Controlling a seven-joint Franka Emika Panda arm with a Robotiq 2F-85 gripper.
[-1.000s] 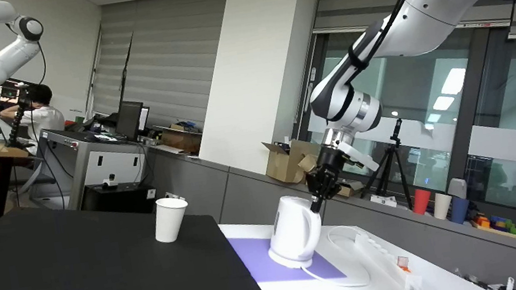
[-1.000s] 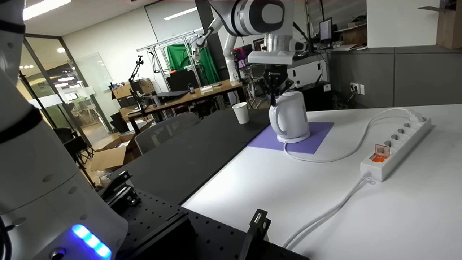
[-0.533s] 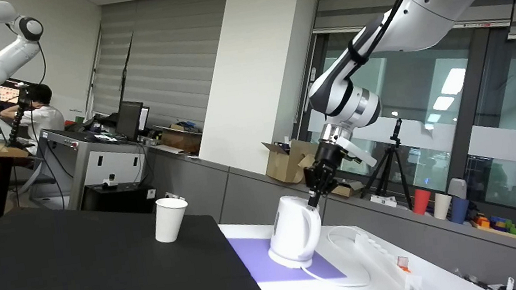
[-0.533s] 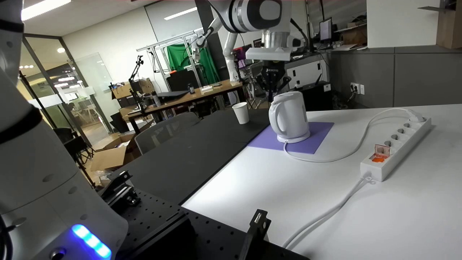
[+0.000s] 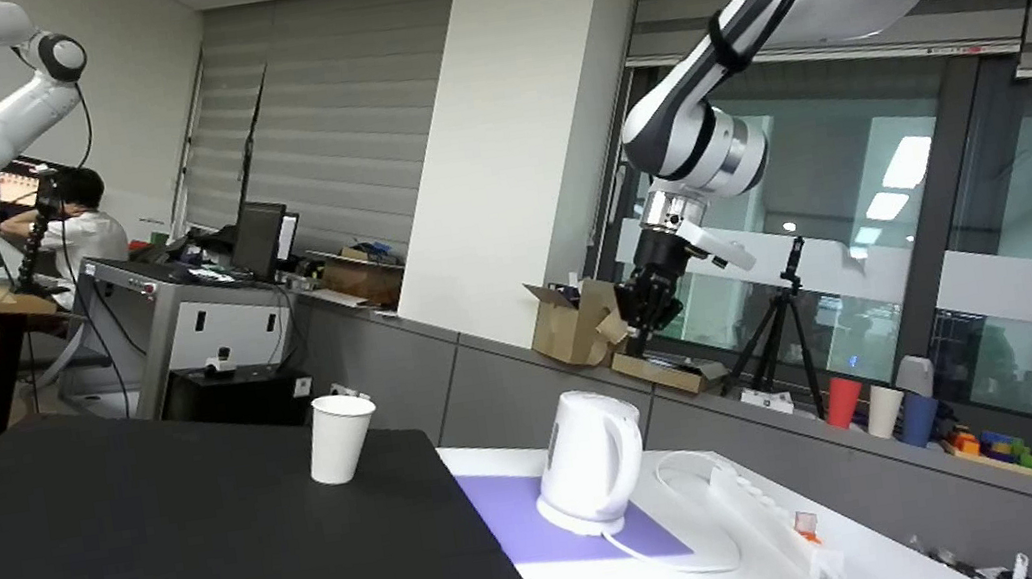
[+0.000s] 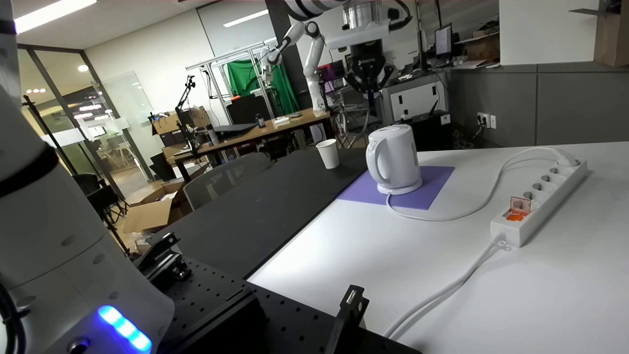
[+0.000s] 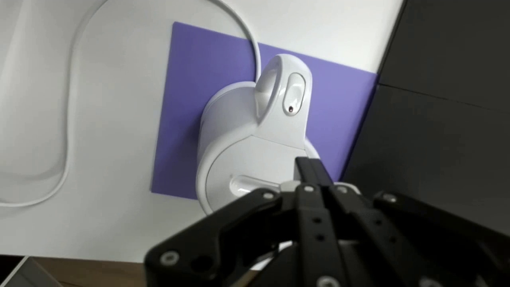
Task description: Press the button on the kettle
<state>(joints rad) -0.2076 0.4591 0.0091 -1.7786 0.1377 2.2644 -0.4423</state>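
The white kettle (image 5: pixel 584 467) stands upright on a purple mat and also shows in an exterior view (image 6: pixel 398 160). In the wrist view I look down on the kettle's lid (image 7: pixel 255 159) and its loop handle. An oval white button (image 7: pixel 295 92) with a small dark red spot at one end sits on top of the handle. My gripper (image 7: pixel 310 159) is shut and empty, its fingertips pressed together. In both exterior views the gripper (image 5: pixel 637 343) hangs above the kettle, apart from it; it also shows in an exterior view (image 6: pixel 371 102). Part of the lid is hidden behind the gripper.
The purple mat (image 6: pixel 435 179) lies on a white table (image 6: pixel 373 255) beside a black table (image 5: pixel 209 545). A white cup (image 5: pixel 342 440) stands on the black table. A white power strip (image 6: pixel 540 204) lies near the kettle, joined by a looping white cord (image 6: pixel 484 199).
The gripper has risen from the top of the kettle's handle and now hangs higher above it. It has stayed shut. The kettle has not moved.
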